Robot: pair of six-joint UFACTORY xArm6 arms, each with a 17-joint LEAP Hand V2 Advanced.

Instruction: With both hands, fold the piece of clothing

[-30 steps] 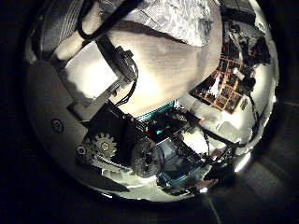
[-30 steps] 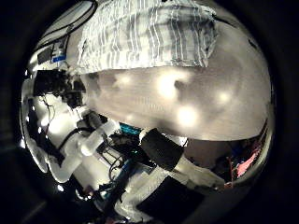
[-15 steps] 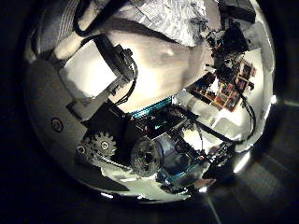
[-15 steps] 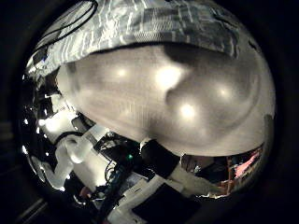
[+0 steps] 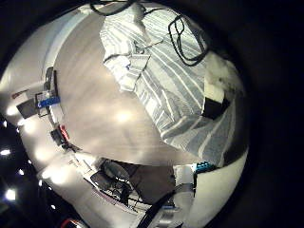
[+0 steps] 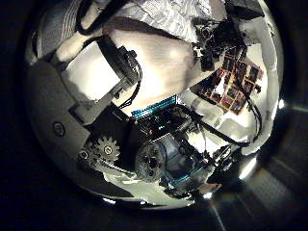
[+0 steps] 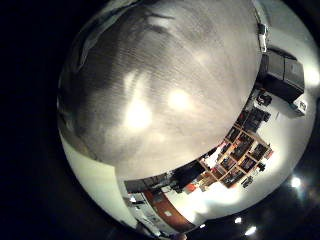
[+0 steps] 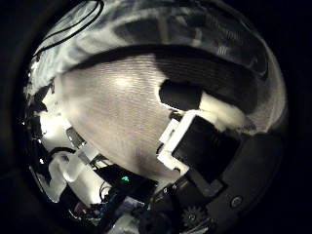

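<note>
Over the table (image 7: 150, 110), right hand (image 8: 210, 141) fingers curled, striped garment (image 5: 176, 81) beyond

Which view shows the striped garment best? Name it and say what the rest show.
The left little finger side palm view: the striped garment lies spread on the table, mostly visible. The right thumb side view shows only a band of it beyond the right hand's fingers; the left thumb side, a corner; the right little finger side, table, shelves and a sliver of cloth.
</note>
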